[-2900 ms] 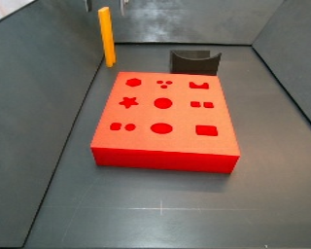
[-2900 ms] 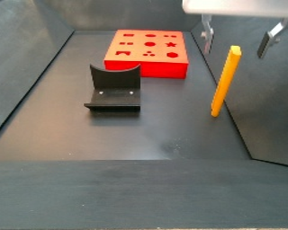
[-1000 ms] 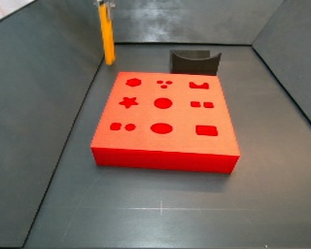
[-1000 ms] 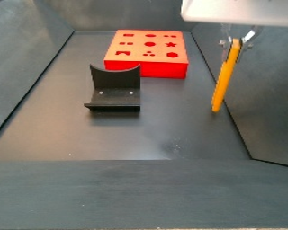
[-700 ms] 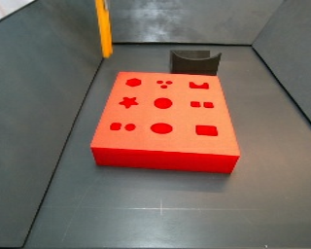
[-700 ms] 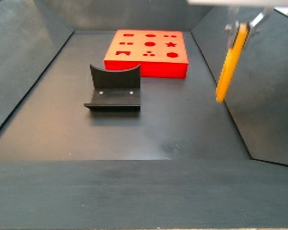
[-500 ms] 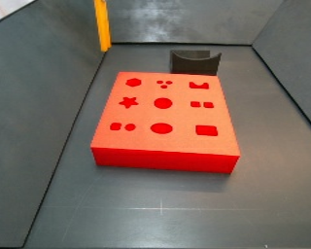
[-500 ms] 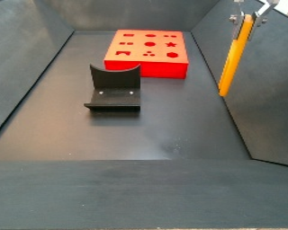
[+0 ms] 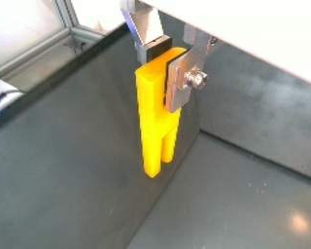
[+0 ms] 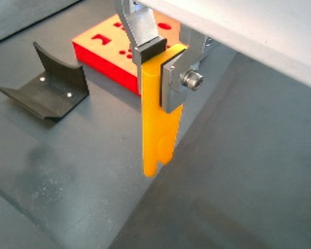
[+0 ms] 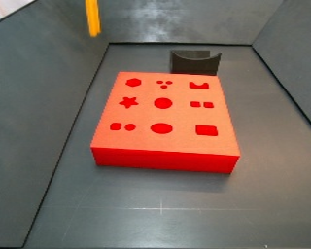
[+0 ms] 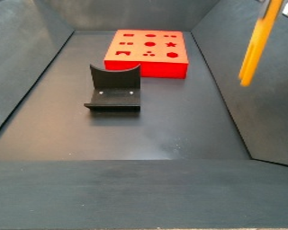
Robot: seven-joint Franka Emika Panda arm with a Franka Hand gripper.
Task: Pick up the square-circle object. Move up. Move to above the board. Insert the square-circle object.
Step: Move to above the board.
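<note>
My gripper (image 9: 155,60) is shut on the top of the yellow-orange square-circle object (image 9: 155,122), which hangs upright with its two prongs pointing down, clear of the floor. It shows the same way in a wrist view (image 10: 159,117), with the gripper (image 10: 163,60) clamped on its top. In a side view only its lower part (image 11: 93,17) shows at the top left, high above the floor. In a side view it hangs at the top right (image 12: 258,43). The red board (image 11: 165,117) lies flat on the floor, its shaped holes up, and also shows in a side view (image 12: 148,52) and a wrist view (image 10: 109,53).
The dark fixture (image 12: 114,88) stands on the floor in front of the board in a side view, and behind it (image 11: 194,61) in a side view. It also shows in a wrist view (image 10: 46,83). Grey walls enclose the floor on all sides.
The gripper closed on the square-circle object and lifted it straight up off the floor; it now hangs much higher. The board and the fixture have not moved.
</note>
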